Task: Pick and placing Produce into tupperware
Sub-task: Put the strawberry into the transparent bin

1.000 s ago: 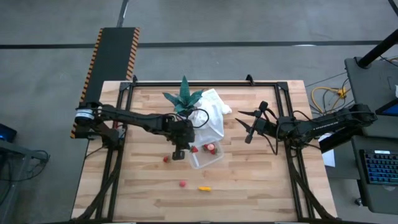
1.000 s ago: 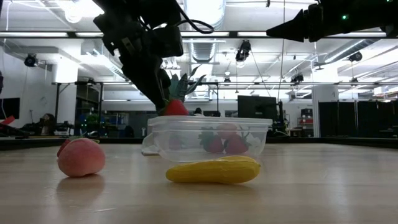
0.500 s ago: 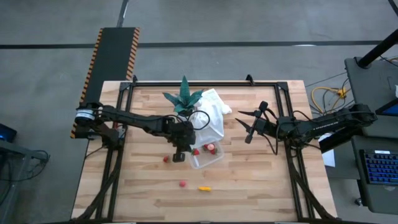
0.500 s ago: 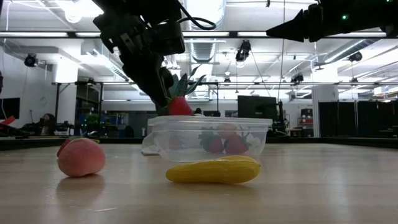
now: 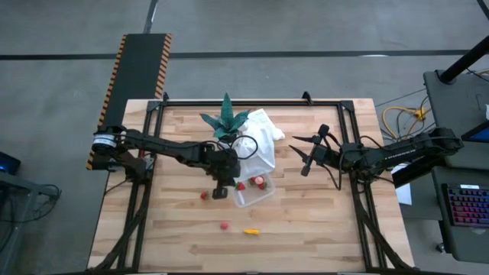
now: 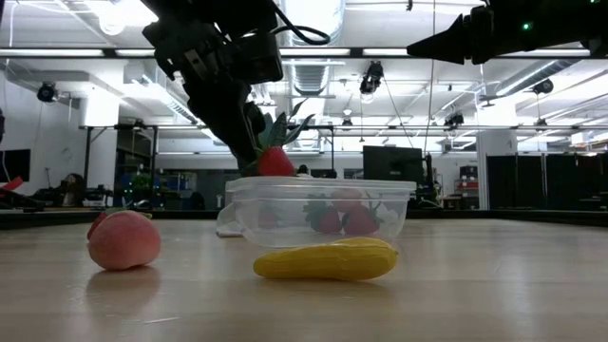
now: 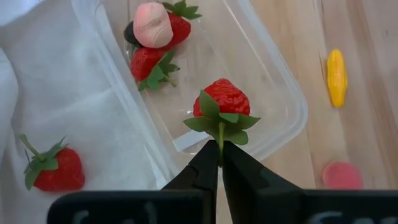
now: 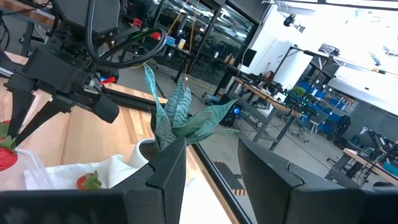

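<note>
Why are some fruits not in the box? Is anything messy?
A bit. One strawberry lies on the white cloth, and the yellow piece and a pink piece sit on the table outside the tupperware. The left gripper holds another strawberry by its stem above the tupperware.

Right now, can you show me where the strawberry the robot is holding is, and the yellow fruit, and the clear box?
held strawberry (image 7: 222, 98), left wrist view, on its red body.
yellow fruit (image 6: 326, 259), low view, on its middle.
clear box (image 6: 323, 184), low view, on its front rim.
</note>
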`<state>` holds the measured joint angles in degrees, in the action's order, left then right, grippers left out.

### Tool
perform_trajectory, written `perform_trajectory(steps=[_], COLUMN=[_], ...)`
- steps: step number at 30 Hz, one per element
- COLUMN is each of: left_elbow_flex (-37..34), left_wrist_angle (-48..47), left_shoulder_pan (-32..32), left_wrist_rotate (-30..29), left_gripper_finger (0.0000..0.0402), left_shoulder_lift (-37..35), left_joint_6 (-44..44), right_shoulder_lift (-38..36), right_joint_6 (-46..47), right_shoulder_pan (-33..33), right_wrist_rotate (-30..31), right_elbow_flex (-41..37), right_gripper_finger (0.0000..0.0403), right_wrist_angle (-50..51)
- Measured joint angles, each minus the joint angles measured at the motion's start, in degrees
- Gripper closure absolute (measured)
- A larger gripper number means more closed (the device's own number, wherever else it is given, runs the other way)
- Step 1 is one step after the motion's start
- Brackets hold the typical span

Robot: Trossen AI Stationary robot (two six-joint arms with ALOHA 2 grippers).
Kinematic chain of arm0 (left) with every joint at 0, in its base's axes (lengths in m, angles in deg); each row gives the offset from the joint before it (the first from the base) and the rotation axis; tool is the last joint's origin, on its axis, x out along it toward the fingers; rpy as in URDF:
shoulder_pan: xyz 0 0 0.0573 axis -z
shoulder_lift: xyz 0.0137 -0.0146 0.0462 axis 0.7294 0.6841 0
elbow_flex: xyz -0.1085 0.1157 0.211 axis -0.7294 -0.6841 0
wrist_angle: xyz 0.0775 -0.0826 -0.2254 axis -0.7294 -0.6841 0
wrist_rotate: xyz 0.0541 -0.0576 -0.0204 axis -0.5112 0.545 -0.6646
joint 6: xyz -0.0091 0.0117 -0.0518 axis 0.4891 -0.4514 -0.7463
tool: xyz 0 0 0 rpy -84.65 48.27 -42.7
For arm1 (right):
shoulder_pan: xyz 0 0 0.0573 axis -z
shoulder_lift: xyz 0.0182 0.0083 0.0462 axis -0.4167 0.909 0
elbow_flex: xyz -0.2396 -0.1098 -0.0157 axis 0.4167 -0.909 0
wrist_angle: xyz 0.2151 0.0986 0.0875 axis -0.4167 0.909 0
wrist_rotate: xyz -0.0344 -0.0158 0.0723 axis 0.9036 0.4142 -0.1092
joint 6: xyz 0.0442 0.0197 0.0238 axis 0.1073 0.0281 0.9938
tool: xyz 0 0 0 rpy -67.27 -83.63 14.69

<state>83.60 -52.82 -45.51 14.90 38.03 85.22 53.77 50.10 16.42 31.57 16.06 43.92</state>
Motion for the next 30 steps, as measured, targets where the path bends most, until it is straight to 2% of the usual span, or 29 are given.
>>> perform_trajectory(steps=[3,11,14,21,24,30], left_elbow_flex=[0.0,0.0,0.0,0.4,0.3,0.2], left_wrist_angle=[1.0,2.0,2.2,2.8,3.2,4.5], left_shoulder_pan=[0.0,-0.1,-0.2,-0.2,-0.7,-3.1], left_wrist_rotate=[-0.2,-1.1,-5.5,-21.9,-24.3,-24.6], left_gripper_finger=[0.0387,0.0320,0.0309,0.0305,0.0305,0.0305], left_shoulder_lift=[0.0,0.0,-0.1,-0.2,0.0,2.0], left_joint_6=[0.0,0.0,0.1,-0.1,-1.1,-3.1], right_shoulder_lift=[0.0,0.0,0.0,0.0,0.0,0.0], right_joint_6=[0.0,0.0,0.0,0.0,0.0,0.0], right_shoulder_pan=[0.0,0.0,0.0,0.0,0.0,0.0], right_wrist_rotate=[0.0,0.0,0.0,0.0,0.0,0.0], right_elbow_flex=[0.0,0.0,0.0,0.0,0.0,0.0], right_gripper_finger=[0.0264,0.0264,0.0264,0.0264,0.0264,0.0264], right_wrist_angle=[0.0,0.0,0.0,0.0,0.0,0.0])
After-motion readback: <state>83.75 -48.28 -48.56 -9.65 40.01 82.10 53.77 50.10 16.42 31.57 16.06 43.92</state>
